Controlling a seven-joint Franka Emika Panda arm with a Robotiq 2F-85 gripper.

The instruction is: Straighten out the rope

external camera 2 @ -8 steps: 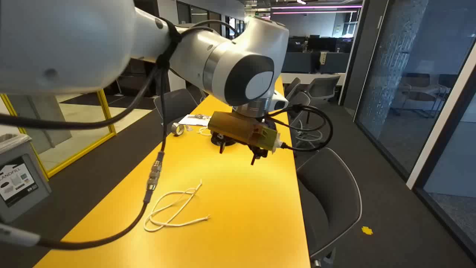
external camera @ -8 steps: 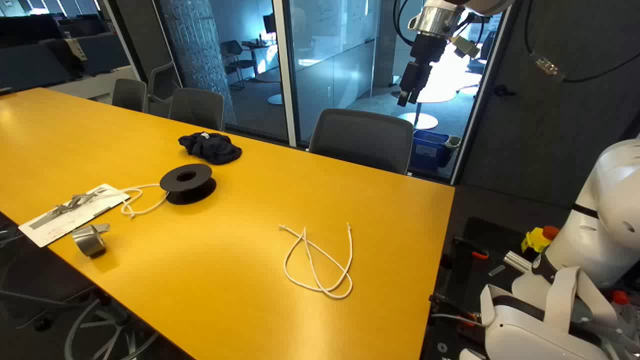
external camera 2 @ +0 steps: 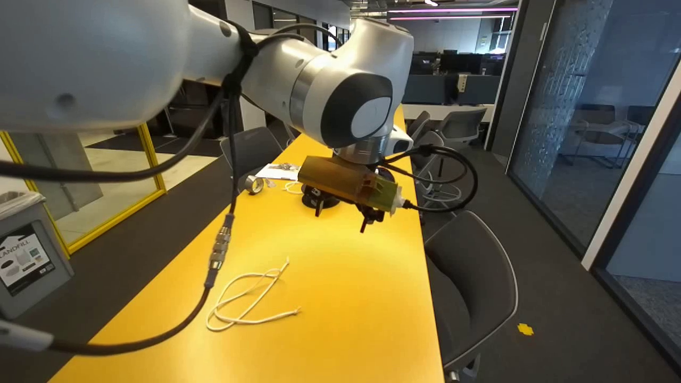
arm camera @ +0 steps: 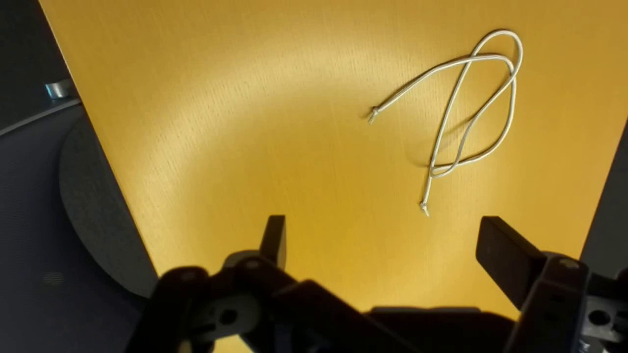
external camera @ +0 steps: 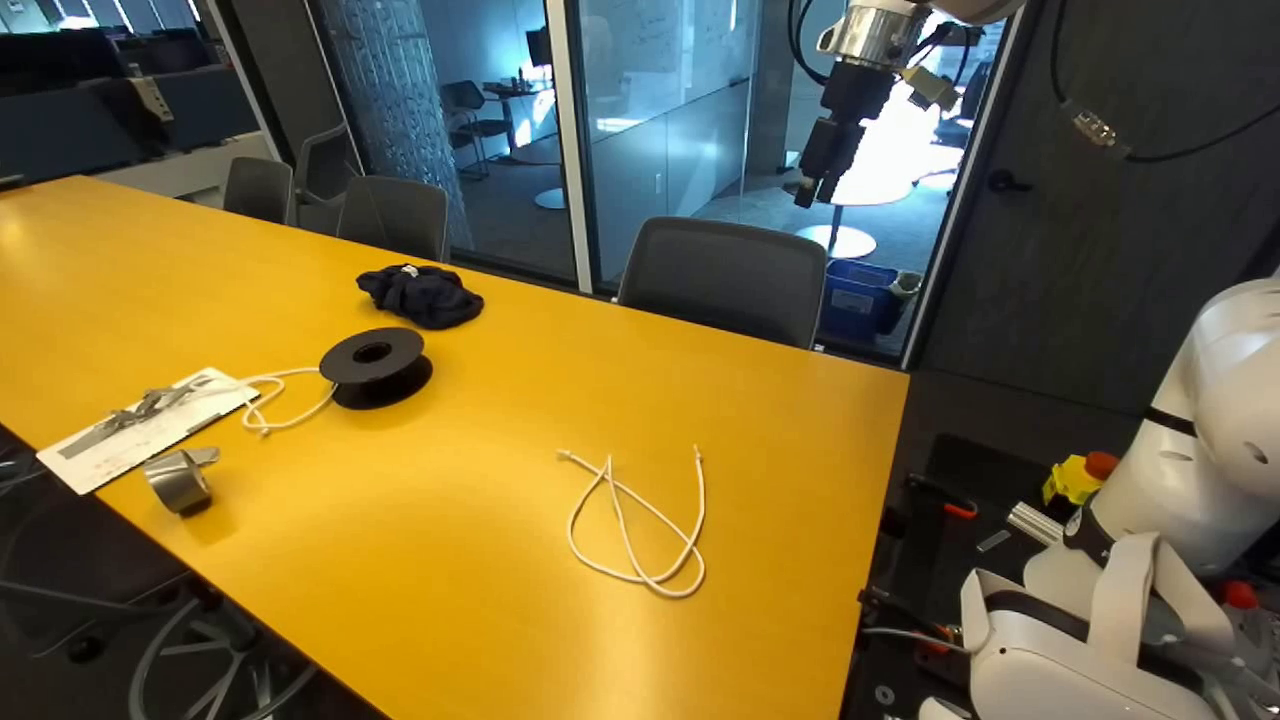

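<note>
The gripper (arm camera: 380, 238) hangs in the air above the bench (external camera: 450, 570), well apart from the black spool (external camera: 373, 370), its jaws standing wide apart with nothing between them. The rope (arm camera: 444, 122) lies on the bench between the spool and the robot's base (external camera: 1150, 500), untouched by the gripper: there is one, cream and thin, with two ends, both showing in the wrist view. Short runs of it are near straight, but the whole doubles back in loops and crosses itself in several places. By my judgement the task is at its start: no straightening shows as done, and left are gripping the rope, freeing its crossings and drawing it out to one line, perhaps end by end. Farther out, with the spool itself counted as one, I make out one white cord (external camera: 300, 372) reaching from the spool to one flat white panel (external camera: 150, 438); whether that cord is a single piece I cannot tell. On the panel sits grey clutter (external camera: 150, 404), too unclear to count. One roll of silver tape (external camera: 178, 482) rests apart from the spool on the panel's side, and one dark cloth (external camera: 420, 297) lies bunched near the spool on the side away from the panel.
</note>
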